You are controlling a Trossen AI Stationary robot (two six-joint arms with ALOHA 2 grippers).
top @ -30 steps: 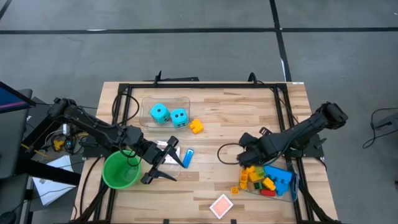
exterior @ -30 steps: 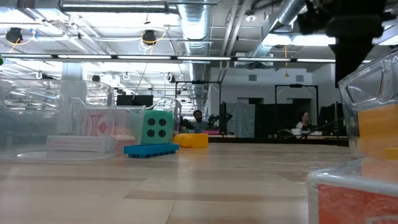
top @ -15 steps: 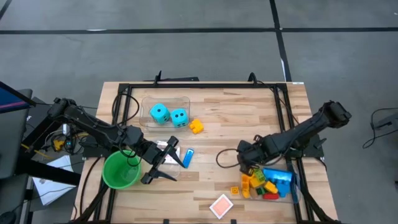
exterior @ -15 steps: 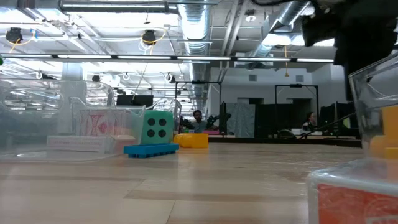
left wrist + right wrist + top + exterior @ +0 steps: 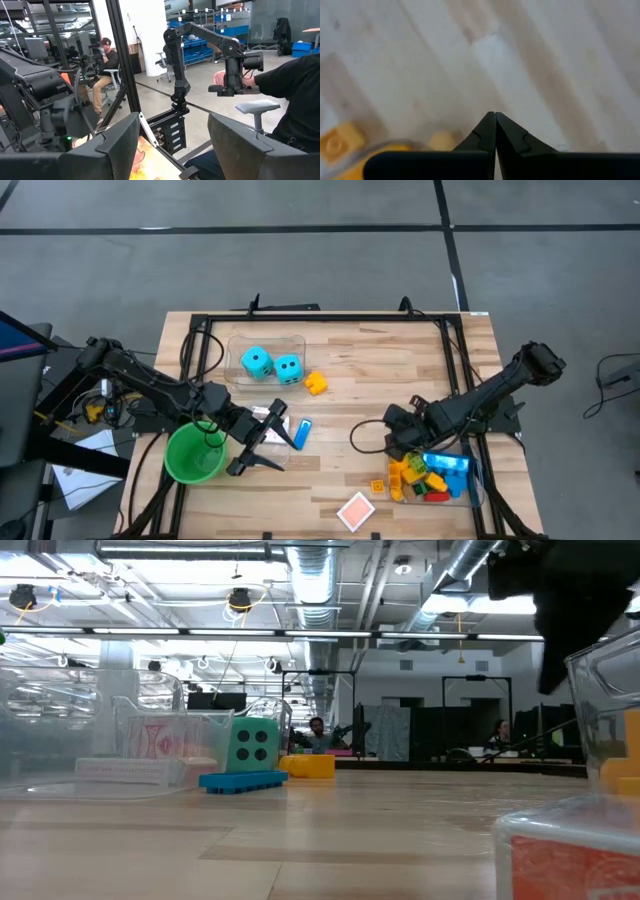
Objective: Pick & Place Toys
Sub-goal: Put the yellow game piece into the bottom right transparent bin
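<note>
Toys lay scattered over a wooden table [image 5: 400, 370] between two dark arms. The right gripper [image 5: 393, 442], fingers [image 5: 496, 131] clenched tip to tip on nothing, hung low at the far-left corner of a clear bin [image 5: 470, 480] at the table's right side. That bin held a heap of bricks [image 5: 428, 472] in yellow, orange, blue, green and red, and one more orange brick [image 5: 377, 486] sat on the wood just beside it. A red-and-white boxed deck of cards lay near the front edge.

At the left, the left gripper [image 5: 262, 442] stood with its fingers [image 5: 235, 145] spread and gripping nothing, beside a green cup [image 5: 194, 455]. It reached over a second clear bin [image 5: 190, 745] in which cards [image 5: 160, 740] stood, with a blue brick [image 5: 303, 429] close by on the table.

Farther back, two cyan foam dice [image 5: 271, 364] with black dots rested in a third clear bin [image 5: 295, 340], a yellow brick [image 5: 316, 384] lying just outside it. People [image 5: 107, 62] sat in the room beyond.
</note>
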